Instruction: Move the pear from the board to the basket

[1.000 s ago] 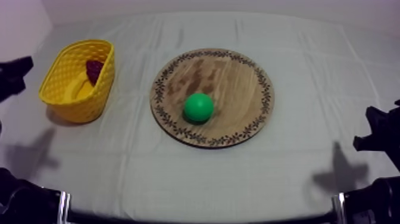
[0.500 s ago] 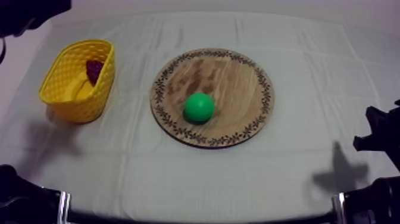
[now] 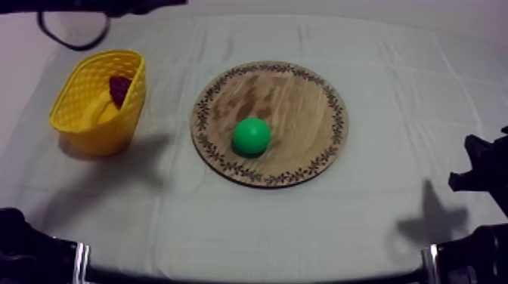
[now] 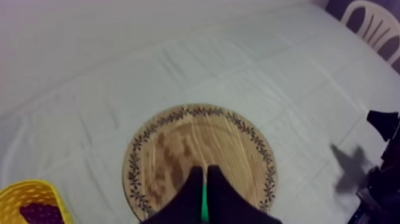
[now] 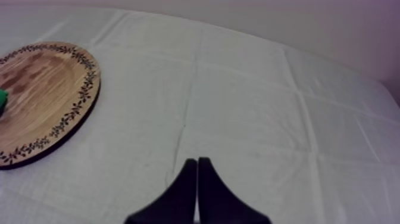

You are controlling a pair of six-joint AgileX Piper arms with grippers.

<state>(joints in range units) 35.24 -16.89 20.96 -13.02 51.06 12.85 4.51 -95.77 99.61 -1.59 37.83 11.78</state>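
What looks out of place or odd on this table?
Nothing stands out. The pear sits on the board, the basket stands apart from it, and nothing looks spilled or damaged.

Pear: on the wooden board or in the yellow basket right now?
On the board. The pear sits on the wooden board, toward its near edge, well apart from the yellow basket.

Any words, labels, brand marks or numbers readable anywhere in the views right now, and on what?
None: no words, numbers or labels can be read anywhere. The wooden board carries only a leaf pattern round its rim, no letters. The yellow basket, the pear and the cloth show no markings.
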